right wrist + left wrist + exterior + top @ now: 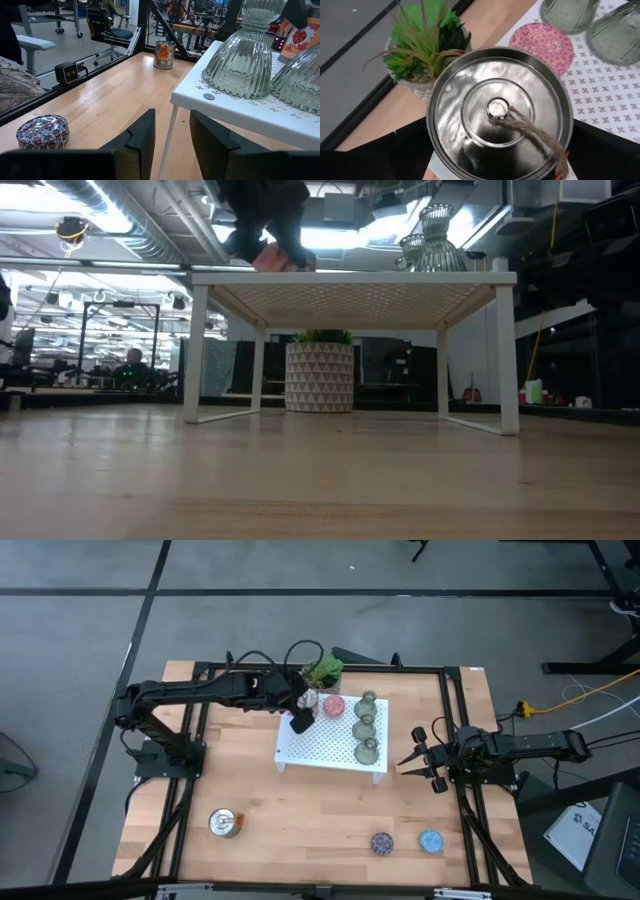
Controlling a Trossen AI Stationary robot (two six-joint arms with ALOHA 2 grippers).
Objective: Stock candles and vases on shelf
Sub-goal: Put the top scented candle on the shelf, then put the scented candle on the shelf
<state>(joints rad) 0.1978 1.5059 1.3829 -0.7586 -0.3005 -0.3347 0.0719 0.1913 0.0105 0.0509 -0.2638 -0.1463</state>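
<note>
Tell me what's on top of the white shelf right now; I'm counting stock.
On the shelf: three green vases, a pink candle and a silver tin candle under the left gripper. That gripper partly hides the tin from above.

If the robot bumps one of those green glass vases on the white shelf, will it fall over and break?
Probably not easily: each green vase has a wide round belly sitting flat on the shelf, so it likely slides before tipping. The narrow neck looks hard to grab, and the ribbed glass may be slippery. It looks like glass, so a fall off the shelf edge could crack it.
</note>
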